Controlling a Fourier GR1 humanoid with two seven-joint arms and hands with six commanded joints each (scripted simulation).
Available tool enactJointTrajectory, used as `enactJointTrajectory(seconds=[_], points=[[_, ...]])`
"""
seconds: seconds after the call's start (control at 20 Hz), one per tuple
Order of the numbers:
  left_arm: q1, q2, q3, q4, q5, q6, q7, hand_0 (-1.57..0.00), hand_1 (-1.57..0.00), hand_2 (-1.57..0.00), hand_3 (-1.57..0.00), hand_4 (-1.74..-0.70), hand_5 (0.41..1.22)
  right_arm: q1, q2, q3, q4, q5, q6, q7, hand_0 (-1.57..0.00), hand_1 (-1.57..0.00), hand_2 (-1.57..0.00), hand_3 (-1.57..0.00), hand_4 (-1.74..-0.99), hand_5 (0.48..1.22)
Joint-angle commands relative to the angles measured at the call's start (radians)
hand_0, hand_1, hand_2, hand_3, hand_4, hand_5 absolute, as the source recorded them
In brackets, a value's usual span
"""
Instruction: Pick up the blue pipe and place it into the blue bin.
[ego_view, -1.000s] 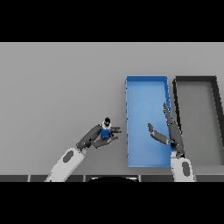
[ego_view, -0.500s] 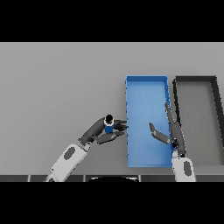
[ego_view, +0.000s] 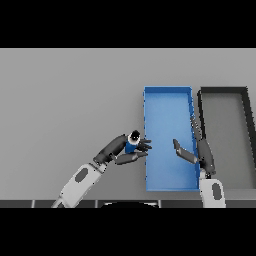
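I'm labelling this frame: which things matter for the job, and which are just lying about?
Job:
- blue pipe, held in the left hand
- blue bin, beside the pipe

Lying about:
- dark bin, right of the blue bin
- right hand, open over the blue bin, idle

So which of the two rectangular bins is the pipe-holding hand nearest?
The blue rectangular bin: the left hand, curled round the small blue pipe, reaches its left wall. The dark grey bin lies beyond it.

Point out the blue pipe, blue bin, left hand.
blue pipe (ego_view: 133, 143): head view, its blue body below the dark end.
blue bin (ego_view: 167, 120): head view, bare floor.
left hand (ego_view: 121, 150): head view, palm beside the pipe.
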Motion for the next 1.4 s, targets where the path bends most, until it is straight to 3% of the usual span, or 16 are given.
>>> enactJointTrajectory(seconds=[0.0,0.15,0.25,0.35,0.5,0.7,0.9,1.05,1.15,1.35], points=[[-0.001,0.006,0.007,0.003,0.003,-0.008,0.004,-1.57,-1.57,-1.57,-1.57,-1.47,1.220,-0.007,-0.004,0.001,0.000,-0.004,0.007,0.008,0.00,0.00,0.00,0.00,-1.138,0.643],[0.012,-0.004,0.003,0.008,-0.020,-0.013,-0.010,-1.57,-1.57,-1.57,-1.57,-1.47,1.220,-0.023,-0.017,0.000,-0.002,-0.015,0.026,0.035,0.00,0.00,0.00,0.00,-1.191,0.642],[0.016,-0.004,0.005,0.007,-0.022,-0.025,-0.013,-1.57,-1.57,-1.57,-1.57,-1.47,1.220,-0.024,-0.025,0.001,-0.026,-0.034,0.044,0.012,0.00,0.00,-0.02,0.00,-1.187,0.642],[0.007,-0.009,0.014,0.005,-0.024,-0.030,-0.010,-1.57,-1.57,-1.57,-1.57,-1.47,1.221,-0.039,-0.010,-0.005,-0.051,-0.189,0.148,-0.002,0.00,-0.01,-0.07,0.00,-1.198,0.641],[0.014,-0.012,0.019,-0.011,-0.017,-0.043,0.000,-1.57,-1.57,-1.57,-1.57,-1.47,1.221,-0.101,-0.093,-0.018,-0.112,-0.412,0.303,0.132,0.00,-0.03,-0.12,0.00,-1.215,0.607],[0.024,-0.011,0.028,-0.010,-0.026,-0.058,-0.002,-1.57,-1.57,-1.57,-1.57,-1.47,1.221,-0.232,-0.177,0.019,-0.177,-0.602,0.410,0.279,0.00,-0.01,-0.11,0.00,-1.247,0.568],[0.013,-0.026,0.031,-0.009,-0.046,-0.065,0.019,-1.57,-1.57,-1.57,-1.57,-1.47,1.221,-0.359,-0.216,0.082,-0.227,-0.623,0.442,0.369,0.00,0.00,-0.08,0.00,-1.281,0.558],[0.024,-0.035,0.029,-0.021,-0.066,-0.063,0.010,-1.57,-1.57,-1.57,-1.57,-1.47,1.221,-0.425,-0.190,0.135,-0.221,-0.611,0.475,0.376,0.00,0.00,-0.04,0.00,-1.298,0.559],[0.025,-0.035,0.044,-0.004,-0.063,-0.075,-0.002,-1.57,-1.57,-1.57,-1.57,-1.47,1.221,-0.461,-0.185,0.164,-0.233,-0.648,0.484,0.416,0.00,0.00,-0.04,0.00,-1.300,0.560],[0.008,-0.043,0.066,0.010,-0.058,-0.102,-0.015,-1.57,-1.57,-1.57,-1.57,-1.46,1.221,-0.538,-0.135,0.222,-0.192,-0.646,0.507,0.454,0.00,0.00,-0.05,0.00,-1.253,0.554]])
